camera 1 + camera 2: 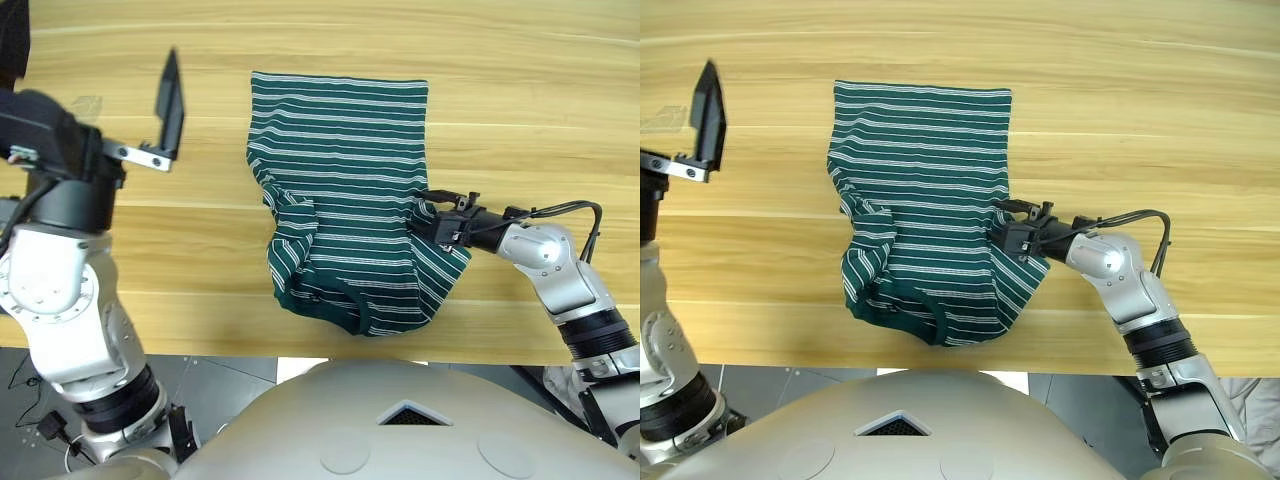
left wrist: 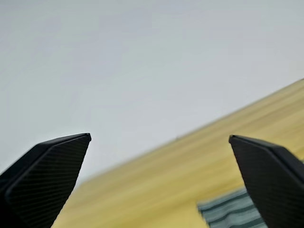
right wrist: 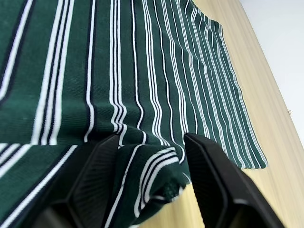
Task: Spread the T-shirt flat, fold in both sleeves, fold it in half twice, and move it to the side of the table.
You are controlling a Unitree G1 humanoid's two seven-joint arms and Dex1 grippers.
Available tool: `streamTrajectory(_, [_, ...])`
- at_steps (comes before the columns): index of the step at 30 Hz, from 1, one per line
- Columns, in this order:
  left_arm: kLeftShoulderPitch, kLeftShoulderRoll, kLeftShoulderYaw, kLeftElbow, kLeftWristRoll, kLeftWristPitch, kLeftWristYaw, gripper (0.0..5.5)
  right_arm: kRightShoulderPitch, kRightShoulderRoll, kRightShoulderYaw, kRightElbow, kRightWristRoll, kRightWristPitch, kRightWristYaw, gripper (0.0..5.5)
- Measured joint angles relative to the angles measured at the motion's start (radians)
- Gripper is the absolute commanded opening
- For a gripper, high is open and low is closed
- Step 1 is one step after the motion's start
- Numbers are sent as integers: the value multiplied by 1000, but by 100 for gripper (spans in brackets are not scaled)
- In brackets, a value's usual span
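Head view: the T-shirt (image 1: pixel 340 170) lay in the middle of the table (image 1: pixel 530 100), bunched at its near end. The left gripper (image 1: pixel 168 110) hung raised at the left, and the right gripper (image 1: pixel 432 212) was at the T-shirt's right edge.

Left wrist view: its fingers (image 2: pixel 42 180) were spread wide, released.

Right wrist view: the right gripper's fingers (image 3: pixel 95 185) were clamped on a striped fold.

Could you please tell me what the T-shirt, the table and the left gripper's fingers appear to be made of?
T-shirt: soft matte knit, likely cotton; fine knit texture, limp folds.
Table: wood or wood-look laminate, smooth; pale grain lines.
Fingers of the left gripper: probably hard plastic or rubber, matte black; fine parallel ridges.
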Motion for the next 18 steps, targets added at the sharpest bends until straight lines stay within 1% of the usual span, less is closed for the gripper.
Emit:
streamTrajectory(2, [69, -52, 33, -9, -169, 130, 24, 540, 2, 0, -5, -3, 0, 2, -2, 253])
streamTrajectory(4, [122, -133, 41, -25, -409, 218, 69, 540, 4, 0, -6, -5, 0, 0, -6, 253])
streamTrajectory(6, [180, -193, 39, -40, -634, 281, 119, 540, 6, 0, -6, -5, 0, 1, -8, 253])
streamTrajectory(9, [261, -246, 28, -16, -863, 334, 216, 540, 12, 0, -6, -7, 0, 2, -9, 253])
streamTrajectory(11, [279, -255, 11, 22, -929, 348, 278, 540, 14, 0, -7, -8, 0, 3, -10, 253])
streamTrajectory(14, [279, -255, -50, 70, -926, 360, 324, 540, 18, 0, -6, -12, -1, 4, -13, 253])
streamTrajectory(18, [254, -232, -161, 145, -799, 359, 333, 540, 19, 0, 0, -12, -2, 4, -22, 253])
